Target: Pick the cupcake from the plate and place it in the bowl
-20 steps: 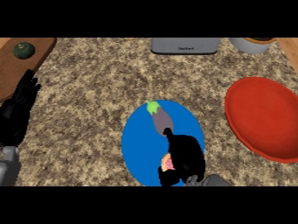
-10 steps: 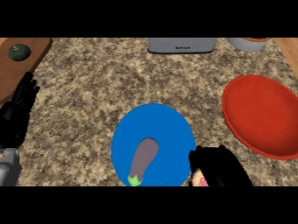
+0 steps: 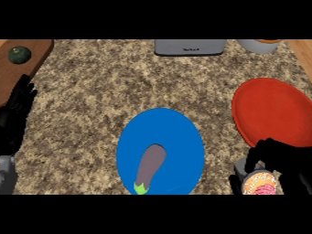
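Curling its black fingers round the cupcake (image 3: 260, 183), the right hand (image 3: 287, 164) sat at the near right of the speckled counter (image 3: 111, 91), just off the near edge of the red bowl (image 3: 280, 114). The cupcake's pink and orange top and part of its grey base showed by the fingers, at the view's lower edge, between the blue plate (image 3: 162, 137) and the bowl; it was off the plate and not inside the bowl.

On the blue plate, near the middle of the counter, lay a grey-purple eggplant (image 3: 151, 167) with its green stem pointing toward the near edge.

At the left edge the left hand (image 3: 9, 119) rested with its fingers straight and pointing far, holding nothing, beside a brown wooden board (image 3: 3, 77) at the far left. A dark green round thing (image 3: 19, 55) sat on that board.

Along the far edge stood a grey box-like appliance (image 3: 189, 46), and to its right a pale round container (image 3: 258, 45), only partly in view.
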Motion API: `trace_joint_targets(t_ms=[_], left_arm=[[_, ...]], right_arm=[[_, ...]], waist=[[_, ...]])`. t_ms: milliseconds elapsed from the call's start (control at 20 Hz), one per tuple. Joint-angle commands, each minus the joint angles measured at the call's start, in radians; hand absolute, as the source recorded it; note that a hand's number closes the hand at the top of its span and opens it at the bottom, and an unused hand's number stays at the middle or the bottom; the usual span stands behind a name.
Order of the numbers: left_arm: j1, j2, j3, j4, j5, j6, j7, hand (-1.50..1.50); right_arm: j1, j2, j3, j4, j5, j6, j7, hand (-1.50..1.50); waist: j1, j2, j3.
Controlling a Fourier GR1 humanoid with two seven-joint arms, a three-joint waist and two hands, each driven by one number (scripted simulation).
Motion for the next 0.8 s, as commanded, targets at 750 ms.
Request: trace_joint_targets(t_ms=[750], left_arm=[[-0.042, -0.034, 0.012, -0.036, -0.038, -0.034, 0.052, 0.0]], right_arm=[[-0.18, 0.066, -0.5, 0.558, -0.412, 0.052, -0.446, 1.5]], waist=[[0.036, 0.009, 0.001]])
